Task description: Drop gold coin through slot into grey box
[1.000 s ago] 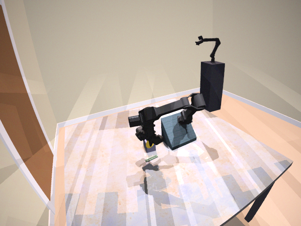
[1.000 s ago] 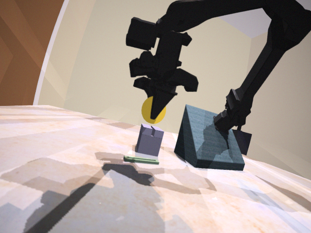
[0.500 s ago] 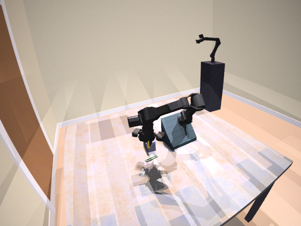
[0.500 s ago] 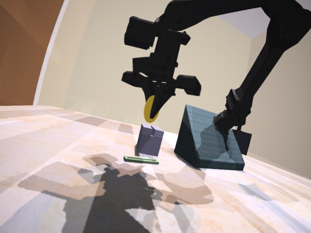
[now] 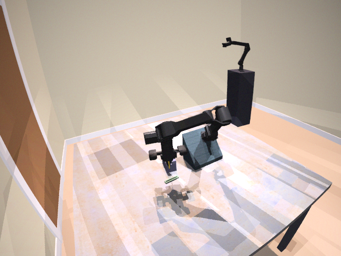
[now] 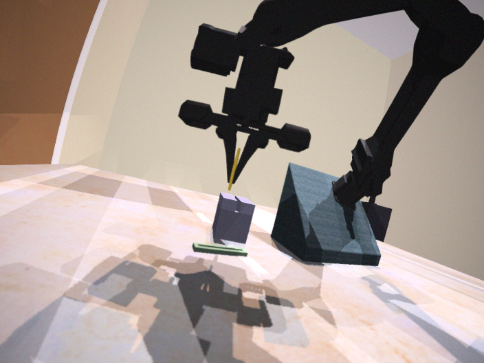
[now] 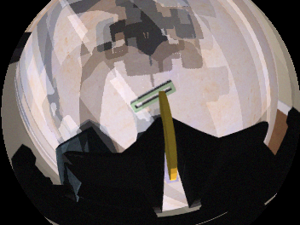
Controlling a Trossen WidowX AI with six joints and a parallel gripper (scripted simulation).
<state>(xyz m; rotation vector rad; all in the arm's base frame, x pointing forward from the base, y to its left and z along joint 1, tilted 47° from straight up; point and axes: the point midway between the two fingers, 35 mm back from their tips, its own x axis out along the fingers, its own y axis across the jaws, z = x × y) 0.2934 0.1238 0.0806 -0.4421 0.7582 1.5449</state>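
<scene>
My gripper [image 5: 168, 165] [image 6: 231, 181] [image 7: 163, 122] points down and is shut on the gold coin [image 5: 169, 164] [image 6: 234, 168] [image 7: 169, 136]. The coin shows nearly edge-on in the top and exterior views, and its lower edge reaches below the fingertips. In the exterior view its top leans a little right. The grey box [image 5: 172, 167] [image 6: 232, 224] stands on the table; in the exterior view the coin appears just above its lid, apart from it. The narrow slot [image 6: 237, 199] shows in the lid. The green holder [image 5: 165, 182] [image 6: 244, 254] [image 7: 135, 107] lies empty in front of the box.
A blue wedge-shaped block [image 5: 198, 150] [image 6: 328, 230] [image 7: 65, 158] stands right of the box in the top and exterior views, under the arm's base. A dark pedestal [image 5: 239, 96] [image 6: 381, 221] carrying a second small arm [image 5: 243, 55] stands beyond the table [image 5: 110, 215].
</scene>
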